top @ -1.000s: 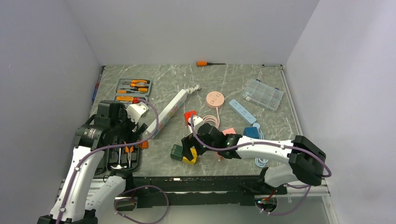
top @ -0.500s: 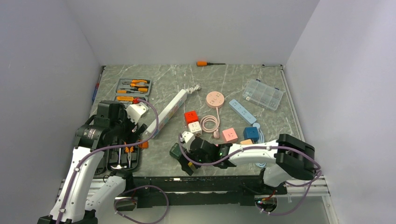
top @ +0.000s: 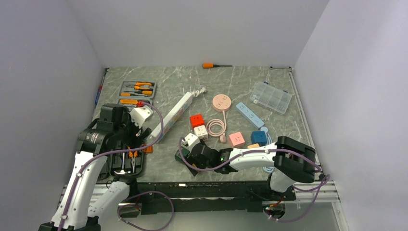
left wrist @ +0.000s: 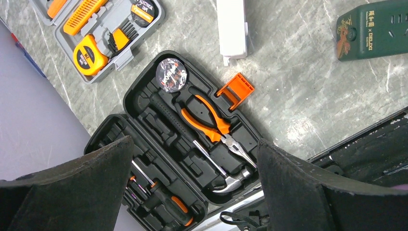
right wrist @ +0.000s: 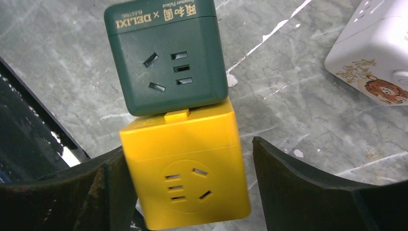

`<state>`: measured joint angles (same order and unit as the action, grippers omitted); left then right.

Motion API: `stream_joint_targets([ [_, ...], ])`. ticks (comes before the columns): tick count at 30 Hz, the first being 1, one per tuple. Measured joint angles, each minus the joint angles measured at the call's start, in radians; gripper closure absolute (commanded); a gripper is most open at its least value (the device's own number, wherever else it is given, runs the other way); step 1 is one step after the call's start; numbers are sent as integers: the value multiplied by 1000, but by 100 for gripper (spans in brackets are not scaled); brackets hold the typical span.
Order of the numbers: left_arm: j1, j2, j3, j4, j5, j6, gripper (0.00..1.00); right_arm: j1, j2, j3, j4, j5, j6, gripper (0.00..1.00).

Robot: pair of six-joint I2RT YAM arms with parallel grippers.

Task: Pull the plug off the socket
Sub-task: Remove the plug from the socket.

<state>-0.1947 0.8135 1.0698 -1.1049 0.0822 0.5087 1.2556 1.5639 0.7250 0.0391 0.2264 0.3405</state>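
Note:
The socket (top: 174, 114), a long white power strip, lies slanted at centre left, and its near end (left wrist: 232, 29) shows in the left wrist view. I cannot make out a plug in it. My left gripper (top: 131, 137) (left wrist: 195, 143) hangs open over a black tool case, short of that end. A yellow cube adapter (right wrist: 185, 168) is joined to a dark green cube socket block (right wrist: 166, 53) (top: 181, 155) near the front edge. My right gripper (top: 191, 158) (right wrist: 187, 159) is open and straddles the yellow cube. Its left finger is at the cube's side; a gap remains on the right.
The open black tool case (left wrist: 183, 144) lies at front left, with a grey tool tray (top: 136, 91) behind it. Red (top: 196, 120), white (top: 201, 131), pink (top: 236, 139) and blue (top: 258, 137) cubes, a pink disc (top: 222, 102), a light-blue strip (top: 249, 114) and a clear organiser box (top: 271, 96) fill the right half.
My right arm has lowered its gripper around the yellow cube by the green block, and its jaws have narrowed a little. The left arm has not moved.

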Motion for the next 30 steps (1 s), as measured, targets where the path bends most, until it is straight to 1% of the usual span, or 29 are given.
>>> stream_joint_targets([
  [5, 0, -7, 0, -1, 9, 4, 1, 1, -1, -1, 19, 23, 2, 52],
  [10, 1, -89, -51, -13, 103, 56, 1, 0, -31, -5, -14, 25, 2, 79],
  [11, 1, -113, -62, -29, 117, 81, 1, -4, -45, -2, -37, 19, -1, 83],
  [14, 1, -190, -74, -69, 157, 193, 1, -19, -79, 23, -93, -16, -8, 87],
  [18, 1, -369, -114, -49, 243, 399, 1, -90, -109, 79, -126, -96, -8, 100],
  [21, 1, -534, -196, -10, 318, 565, 1, -154, -117, 110, -131, -160, -6, 100],
  [23, 1, -596, -238, 2, 367, 669, 1, -193, -124, 131, -143, -208, -2, 100],
  [26, 1, -605, -266, 18, 434, 774, 1, -215, -127, 169, -162, -269, 7, 100],
  [30, 1, -589, -269, 44, 540, 839, 1, -221, -126, 237, -168, -367, 23, 100],
])
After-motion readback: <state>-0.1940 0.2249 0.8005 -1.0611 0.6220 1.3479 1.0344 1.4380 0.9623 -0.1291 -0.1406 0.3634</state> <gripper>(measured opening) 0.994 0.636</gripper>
